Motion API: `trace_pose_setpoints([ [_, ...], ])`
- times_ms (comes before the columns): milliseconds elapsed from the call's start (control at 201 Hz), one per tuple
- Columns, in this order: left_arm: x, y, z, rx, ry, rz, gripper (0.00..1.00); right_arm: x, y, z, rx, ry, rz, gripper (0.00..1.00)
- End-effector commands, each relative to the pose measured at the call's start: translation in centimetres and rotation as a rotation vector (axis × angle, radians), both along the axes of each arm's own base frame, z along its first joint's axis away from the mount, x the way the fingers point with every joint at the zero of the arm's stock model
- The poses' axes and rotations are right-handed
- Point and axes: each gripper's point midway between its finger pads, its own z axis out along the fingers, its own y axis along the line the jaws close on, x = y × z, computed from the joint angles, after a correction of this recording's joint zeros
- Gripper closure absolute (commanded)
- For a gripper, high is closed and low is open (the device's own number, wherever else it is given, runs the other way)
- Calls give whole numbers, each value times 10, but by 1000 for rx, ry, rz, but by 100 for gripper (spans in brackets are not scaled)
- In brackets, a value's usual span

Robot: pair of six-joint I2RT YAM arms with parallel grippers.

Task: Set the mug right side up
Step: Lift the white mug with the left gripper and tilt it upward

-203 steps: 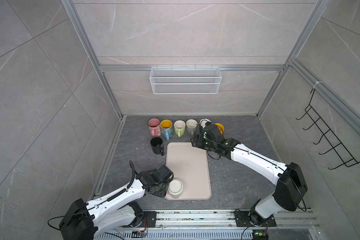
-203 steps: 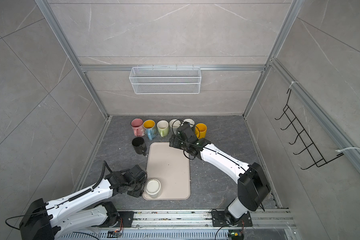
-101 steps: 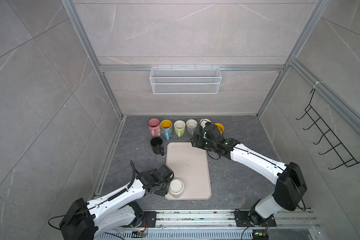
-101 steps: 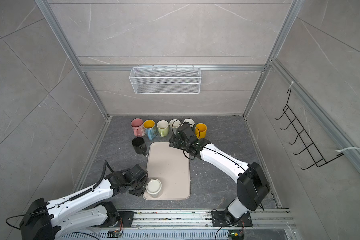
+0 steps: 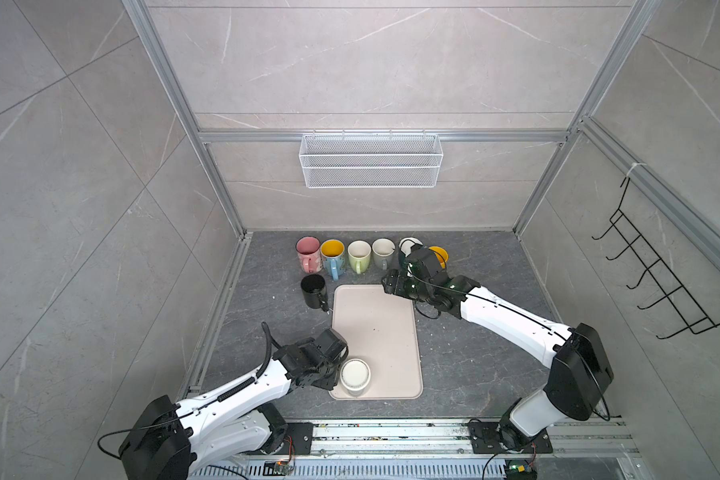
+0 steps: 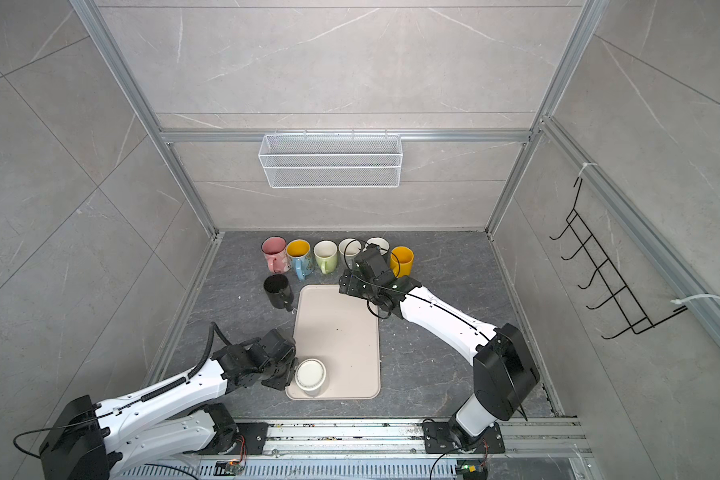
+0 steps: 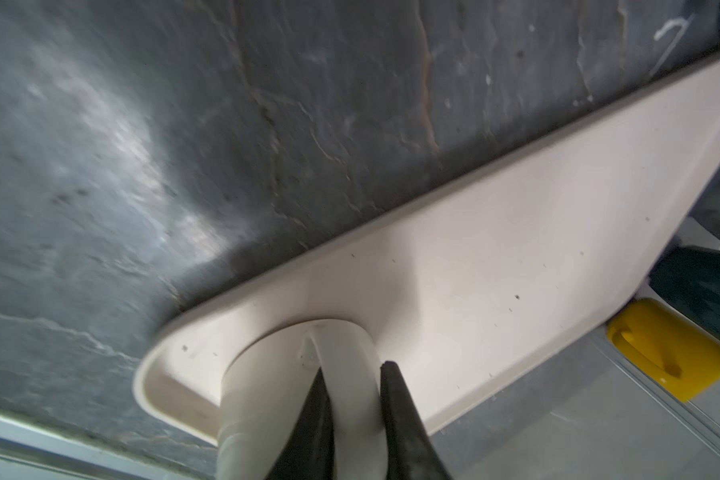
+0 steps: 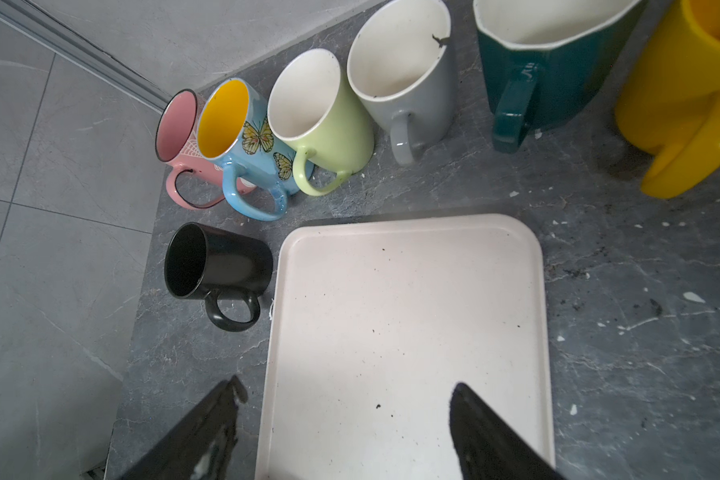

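The dark stone counter [image 5: 474, 365] lay under everything, and on its middle sat the pale tray [image 5: 375, 328], its long side running away from my two bases. My right arm reached to the tray's far end, where my right pincer [image 8: 346, 386] hung released, jaws wide, over bare tray, across from the black mug [image 8: 219, 266] and well apart from the job. The white mug [image 5: 354, 375] stood in the tray's near corner on my left side, its flat base up and its mouth down on the tray, so its long axis ran straight up from the counter. My left arm was by far the nearer one, lying low beside that corner. The mug's handle [image 7: 352, 407] faced that arm, and my left pincer [image 7: 350, 368] was clenched on it, one black finger on each side of the loop. As I judged it, the coming move was a lift and a half roll of the wrist about that handle, and the narrow grip could let the mug swing.
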Motion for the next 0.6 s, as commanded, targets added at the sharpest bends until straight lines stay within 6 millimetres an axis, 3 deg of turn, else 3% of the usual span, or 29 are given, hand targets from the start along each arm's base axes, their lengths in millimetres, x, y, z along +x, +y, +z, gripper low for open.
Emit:
trace_pose_setpoints([
  [0,3,13,-2,-10,11,165,91,5,2,0,7,4,-4,18],
  [164,16,17,14,-6,-104,148,100,5,3,-1,8,6,-3,18],
  [274,29,19,31,8,-224,109,100,5,3,-1,9,8,0,19],
  [423,51,17,67,23,-448,18,100,5,5,-1,13,12,7,19],
  [593,68,7,122,115,-696,-174,100,5,8,-2,19,16,23,21],
])
